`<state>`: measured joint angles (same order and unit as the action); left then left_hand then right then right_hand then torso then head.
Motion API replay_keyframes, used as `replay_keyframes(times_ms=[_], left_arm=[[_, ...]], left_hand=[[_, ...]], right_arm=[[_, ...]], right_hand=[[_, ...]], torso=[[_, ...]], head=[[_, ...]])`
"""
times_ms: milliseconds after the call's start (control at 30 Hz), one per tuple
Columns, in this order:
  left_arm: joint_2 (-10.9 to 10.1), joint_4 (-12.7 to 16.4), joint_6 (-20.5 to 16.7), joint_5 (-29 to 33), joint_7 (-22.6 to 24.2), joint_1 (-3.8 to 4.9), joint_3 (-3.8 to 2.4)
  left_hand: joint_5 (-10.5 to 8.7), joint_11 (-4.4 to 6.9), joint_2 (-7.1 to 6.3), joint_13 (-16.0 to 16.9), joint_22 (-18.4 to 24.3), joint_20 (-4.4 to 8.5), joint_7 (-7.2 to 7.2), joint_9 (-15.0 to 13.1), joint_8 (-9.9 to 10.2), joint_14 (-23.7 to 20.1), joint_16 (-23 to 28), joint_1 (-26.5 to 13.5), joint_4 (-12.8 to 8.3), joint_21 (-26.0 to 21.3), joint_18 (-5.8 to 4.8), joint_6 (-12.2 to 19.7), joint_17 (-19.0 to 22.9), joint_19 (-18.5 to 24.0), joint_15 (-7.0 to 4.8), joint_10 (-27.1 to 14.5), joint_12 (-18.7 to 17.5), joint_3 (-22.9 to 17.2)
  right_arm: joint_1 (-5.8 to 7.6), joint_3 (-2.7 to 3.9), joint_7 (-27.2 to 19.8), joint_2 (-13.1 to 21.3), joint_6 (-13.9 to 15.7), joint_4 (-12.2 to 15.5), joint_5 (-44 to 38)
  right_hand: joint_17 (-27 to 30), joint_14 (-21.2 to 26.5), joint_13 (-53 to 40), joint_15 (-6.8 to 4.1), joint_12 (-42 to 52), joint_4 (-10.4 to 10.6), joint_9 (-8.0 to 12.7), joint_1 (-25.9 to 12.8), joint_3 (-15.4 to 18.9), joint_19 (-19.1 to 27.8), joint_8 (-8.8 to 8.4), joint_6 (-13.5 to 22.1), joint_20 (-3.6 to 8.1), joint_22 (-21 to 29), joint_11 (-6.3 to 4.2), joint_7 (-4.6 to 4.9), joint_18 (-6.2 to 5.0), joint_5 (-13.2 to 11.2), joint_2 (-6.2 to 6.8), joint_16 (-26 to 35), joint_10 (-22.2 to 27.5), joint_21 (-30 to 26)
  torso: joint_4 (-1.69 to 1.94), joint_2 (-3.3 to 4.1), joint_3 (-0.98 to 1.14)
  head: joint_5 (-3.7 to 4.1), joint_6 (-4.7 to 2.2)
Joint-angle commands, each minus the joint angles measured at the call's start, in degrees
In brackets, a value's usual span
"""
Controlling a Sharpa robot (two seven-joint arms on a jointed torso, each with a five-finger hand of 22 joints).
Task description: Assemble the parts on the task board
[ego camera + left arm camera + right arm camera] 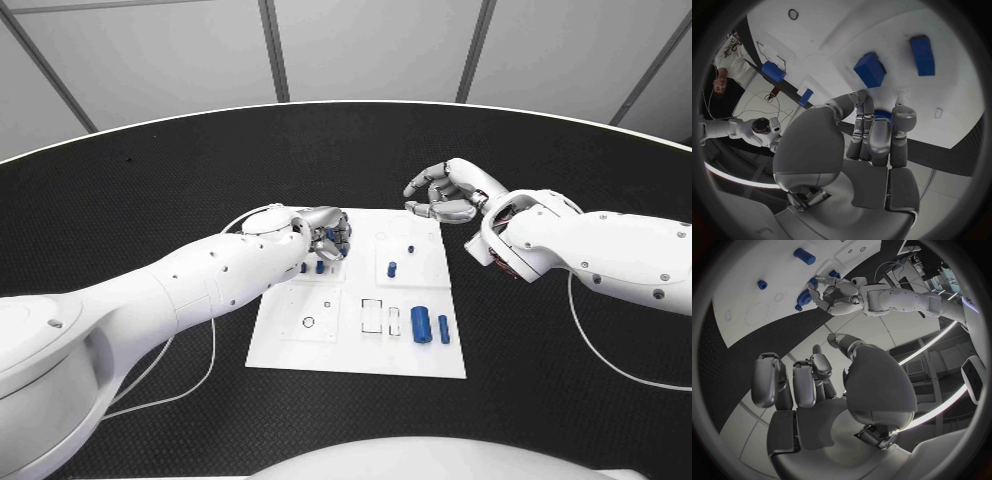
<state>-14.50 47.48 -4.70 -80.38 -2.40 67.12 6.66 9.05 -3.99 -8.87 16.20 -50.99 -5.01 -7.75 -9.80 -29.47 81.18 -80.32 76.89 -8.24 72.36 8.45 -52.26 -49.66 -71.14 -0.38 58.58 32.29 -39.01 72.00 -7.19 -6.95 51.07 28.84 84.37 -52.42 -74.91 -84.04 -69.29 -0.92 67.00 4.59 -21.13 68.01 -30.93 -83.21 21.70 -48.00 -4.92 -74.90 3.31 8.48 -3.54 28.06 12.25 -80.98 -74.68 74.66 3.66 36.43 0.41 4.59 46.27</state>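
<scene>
Table (173,170), black and round-edged, carries everything; the white task board (296,345) lies at its middle, long side running away from the robot. Both white arms reach in over it, and the left hand (326,236) is plainly the nearer one to the work: it hangs right over the board's far left corner, while the right hand (450,192) floats above the bare table just past the board's far right corner, well clear of any part.

In the left wrist view the left hand's fingers (879,131) are drawn together, and a sliver of ridged blue part (884,116) shows at their tips; it looks pinched there, though most of it is hidden. Two blue blocks (871,69) stand on the board just beyond those fingertips, so the held piece probably goes down close by.

The right hand's fingers (804,382) are half curled with gaps between them and hold nothing.

On the board's near right lie a large blue cylinder (420,324) and a slimmer blue pin (444,329), side by side, long axes pointing away from the robot; they lie closer to the right arm.
</scene>
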Motion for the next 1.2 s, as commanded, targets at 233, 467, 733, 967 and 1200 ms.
replay_keyframes(times_ms=[233, 467, 733, 967, 1200], left_arm=[[-1.3, 1.5, -0.6, 0.6, -0.1, 0.1, -0.03], [-2.7, 3.1, -0.9, 2.4, 0.0, 0.42, -0.06], [-3.7, 4.1, -0.6, 4.1, -0.5, 0.98, -0.08], [-3.6, 3.4, -0.2, 4.3, -1.2, 1.07, -0.08], [-3.8, 3.7, 0.4, 4.4, -1.1, 1.13, -0.08]], left_hand=[[-0.12, 0.15, 0.12, -8.7, -0.1, 0.05, -0.11, 0.0, 0.2, 0.1, 0.0, -0.6, 0.1, 0.4, -0.87, -0.2, 0.2, -0.4, -0.13, 0.3, -0.2, -0.2], [-0.2, 0.11, -0.18, -8.8, 0.1, 0.05, -0.14, -0.1, 0.4, 0.2, 0.0, -1.2, 0.2, 0.4, -0.86, -0.4, 0.1, -0.3, -0.1, 0.5, -0.6, 0.0], [-0.28, 0.09, -0.39, -8.9, 0.2, 0.05, -0.15, -0.2, 0.6, 0.2, 0.0, -1.7, 0.3, 0.3, -0.83, -0.6, 0.2, -0.2, -0.07, 0.6, -1.0, 0.2], [-0.37, 0.02, -0.68, -8.9, 0.7, 0.05, -0.21, -0.2, 1.0, 0.3, 0.0, -2.1, 0.3, 0.1, -0.73, -0.4, 0.0, 0.1, -0.02, 0.5, -1.4, 0.5], [-6.56, -0.43, -3.49, -9.4, 2.9, -0.24, -0.85, -0.1, 2.5, 0.1, -0.3, -3.8, -0.1, -1.1, -0.38, 1.4, -1.3, 1.3, 0.76, -0.8, -3.2, 2.6]], right_arm=[[-0.01, 0.0, -0.1, 0.0, 0.0, -0.3, 0.0], [-0.01, -0.01, -0.2, -0.1, -0.1, -0.6, 0.0], [-0.02, -0.01, -0.2, 0.0, -0.1, -0.8, 0.0], [-0.02, -0.01, -0.2, 0.1, -0.1, -0.7, 0.0], [-0.02, -0.01, -0.2, 0.2, 0.0, -0.6, 0.0]], right_hand=[[-2.0, -2.5, 0.0, -0.37, 0.0, 0.1, 0.0, -0.4, -0.4, 0.1, 0.35, -0.3, 0.31, -1.7, -0.23, -0.23, -0.38, 0.2, -0.33, 0.2, -0.2, -0.2], [-2.0, -2.5, 0.0, -0.41, 0.0, 0.1, 0.0, -0.5, -0.4, 0.1, 0.45, -0.4, 0.35, -1.7, -0.27, -0.27, -0.37, 0.2, -0.34, 0.3, -0.3, -0.2], [-2.0, -2.5, 0.0, -0.41, 0.0, 0.1, 0.0, -0.5, -0.4, 0.1, 0.45, -0.4, 0.35, -1.7, -0.27, -0.27, -0.37, 0.2, -0.34, 0.3, -0.3, -0.2], [-2.0, -2.5, 0.0, -0.41, 0.0, 0.1, 0.0, -0.5, -0.4, 0.1, 0.45, -0.4, 0.35, -1.7, -0.27, -0.27, -0.37, 0.2, -0.34, 0.3, -0.3, -0.2], [-2.0, -2.5, 0.0, -0.41, 0.0, 0.1, 0.0, -0.5, -0.4, 0.1, 0.45, -0.4, 0.35, -1.7, -0.27, -0.27, -0.37, 0.2, -0.34, 0.3, -0.3, -0.2]], torso=[[0.11, -0.17, -0.01], [0.11, -0.29, 0.0], [0.14, -0.19, 0.0], [0.07, -0.15, 0.03], [0.11, -0.13, -0.03]], head=[[-0.02, -0.2], [-0.13, -0.44], [-0.24, -0.73], [-0.33, -0.77], [-0.27, -0.77]])
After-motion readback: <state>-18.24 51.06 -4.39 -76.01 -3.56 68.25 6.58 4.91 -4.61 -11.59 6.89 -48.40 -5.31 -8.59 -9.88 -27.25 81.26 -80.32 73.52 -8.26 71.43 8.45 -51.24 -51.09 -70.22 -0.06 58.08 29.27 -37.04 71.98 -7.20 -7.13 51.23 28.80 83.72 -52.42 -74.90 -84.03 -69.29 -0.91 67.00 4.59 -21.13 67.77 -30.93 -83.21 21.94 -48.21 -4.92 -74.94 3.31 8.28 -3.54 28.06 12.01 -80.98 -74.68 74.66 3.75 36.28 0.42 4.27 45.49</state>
